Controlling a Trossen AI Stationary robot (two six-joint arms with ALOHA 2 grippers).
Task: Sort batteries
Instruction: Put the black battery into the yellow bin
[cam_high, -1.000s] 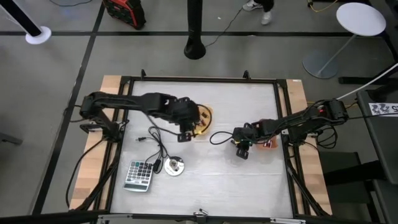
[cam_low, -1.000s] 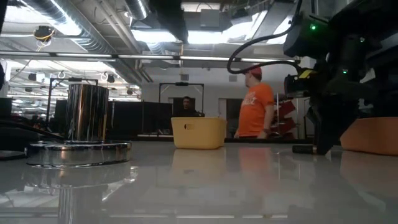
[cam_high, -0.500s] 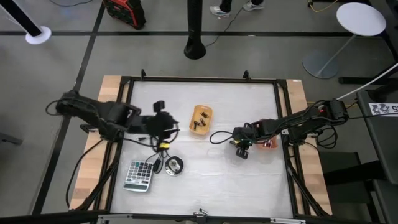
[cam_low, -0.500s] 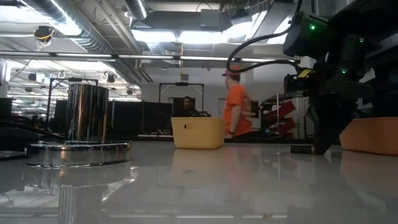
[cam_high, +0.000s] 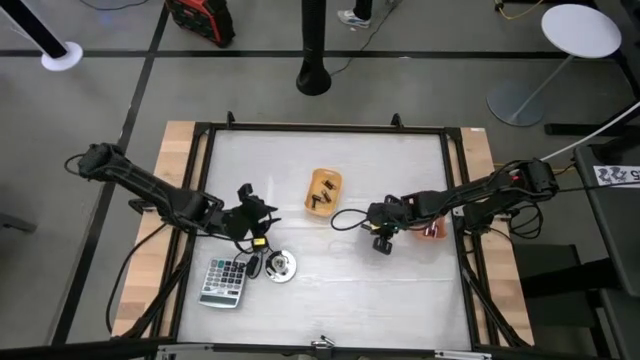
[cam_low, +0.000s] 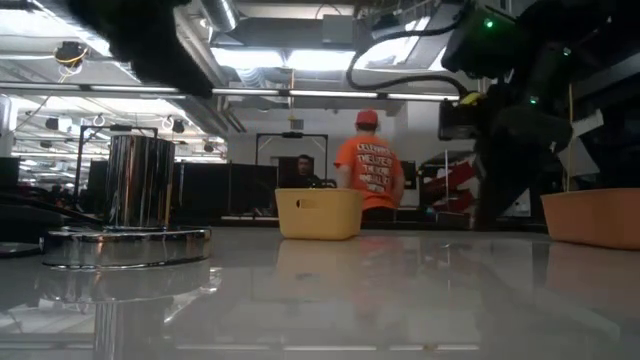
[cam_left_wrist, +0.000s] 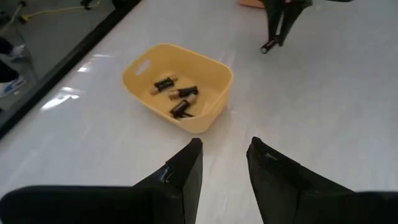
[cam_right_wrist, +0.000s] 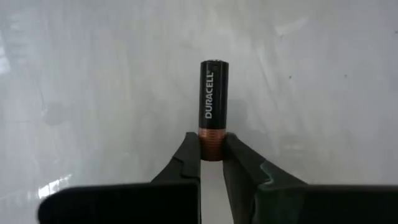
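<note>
Right of the yellow bin (cam_high: 323, 192), my right gripper (cam_high: 381, 243) pinches a battery (cam_right_wrist: 212, 107) over bare table (cam_high: 400, 290). Left gripper (cam_high: 258, 212) hangs parted left of the bin, clear of its rim.

White table top (cam_high: 330, 290), bordered by a dark frame on wooden side boards. Lying directly on it: a yellow bin (cam_high: 323, 193) near the centre, an orange bin (cam_high: 432, 229) by the right edge, a calculator (cam_high: 223, 283) at the near left, and a round disc (cam_high: 280, 267) with cable just beside the calculator.
</note>
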